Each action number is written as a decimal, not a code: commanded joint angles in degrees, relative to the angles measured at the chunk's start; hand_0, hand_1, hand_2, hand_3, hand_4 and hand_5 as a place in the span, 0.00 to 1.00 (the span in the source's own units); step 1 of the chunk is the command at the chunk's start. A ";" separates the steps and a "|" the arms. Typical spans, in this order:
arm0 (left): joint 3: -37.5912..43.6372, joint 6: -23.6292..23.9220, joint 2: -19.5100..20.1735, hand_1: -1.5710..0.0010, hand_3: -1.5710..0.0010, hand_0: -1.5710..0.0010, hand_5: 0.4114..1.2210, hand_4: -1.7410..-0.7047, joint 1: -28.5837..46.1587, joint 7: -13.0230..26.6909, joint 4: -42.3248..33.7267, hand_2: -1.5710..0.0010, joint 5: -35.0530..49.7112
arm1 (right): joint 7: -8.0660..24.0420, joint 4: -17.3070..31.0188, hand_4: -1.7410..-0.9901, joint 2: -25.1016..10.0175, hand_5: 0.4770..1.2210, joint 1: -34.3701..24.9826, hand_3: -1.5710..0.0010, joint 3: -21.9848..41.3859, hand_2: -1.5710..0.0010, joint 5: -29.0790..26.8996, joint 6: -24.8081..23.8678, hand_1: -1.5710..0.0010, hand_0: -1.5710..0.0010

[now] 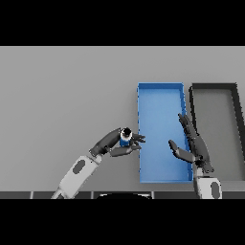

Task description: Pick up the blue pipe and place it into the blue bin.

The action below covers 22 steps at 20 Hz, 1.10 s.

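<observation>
Blue pipe (126,136) sits in your left hand (116,143), at about seven o'clock from the table's (62,95) middle, and the fingers and thumb are curled around it. It is just beside the left wall of the blue bin (161,86), at nine o'clock from the bin's middle, not yet over the floor of the bin.

Its dark open end looks up toward the head, so I judge that the long axis stands nearly upright; how long the pipe is below the fingers you cannot see.

If you release it now, it could fall on the rim or outside on the table, because the hand has not crossed the wall. Held low, its bottom end may knock against that wall.

Your right hand (194,146) is above the right side of the bin, at three o'clock from the pipe, with fingers straight and relaxed, holding nothing. It could be in the way there. Farther right is a dark bin (234,103).
</observation>
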 commanded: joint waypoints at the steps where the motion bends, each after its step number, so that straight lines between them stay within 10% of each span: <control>1: -0.05 0.15 -0.37 0.00 0.00 0.00 1.00 0.26 0.06 0.03 0.24 0.00 -0.51 | 2.66 -0.91 0.70 -1.66 0.17 -1.40 1.00 0.21 0.92 -3.39 2.79 0.98 1.00; 10: 1.53 -1.71 -0.76 0.00 0.00 0.00 1.00 0.26 0.46 1.96 -1.28 0.00 -1.56 | 19.13 -8.00 0.60 -9.65 0.11 -18.65 1.00 6.84 0.96 -13.82 10.46 1.00 1.00; 22: 3.99 -6.23 -3.09 0.00 0.00 0.00 1.00 0.26 0.03 1.48 1.51 0.00 -2.12 | 25.18 -1.03 0.71 -4.28 0.08 -34.88 1.00 15.41 0.95 -12.94 15.10 0.99 0.99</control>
